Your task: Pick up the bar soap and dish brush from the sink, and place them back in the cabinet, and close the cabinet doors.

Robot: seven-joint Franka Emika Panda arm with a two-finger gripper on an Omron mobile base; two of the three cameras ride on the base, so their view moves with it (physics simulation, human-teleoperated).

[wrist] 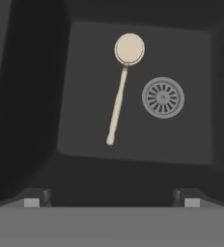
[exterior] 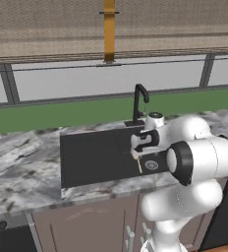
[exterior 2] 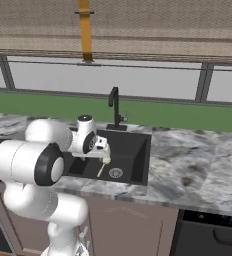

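Hand view: the gripper (wrist: 111, 197) hangs wide open and empty above the sink (wrist: 32, 96), where the dish brush (wrist: 121, 87) lies flat on the floor beside the drain (wrist: 163, 97).

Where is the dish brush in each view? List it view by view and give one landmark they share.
Left base view: the dish brush lies on the sink floor, just left of the arm's wrist.
Right base view: the brush lies below the hand, left of the drain.
Hand view: the brush lies centre, round head up, beyond the open gripper.
Shared landmark: the round drain, beside the brush.
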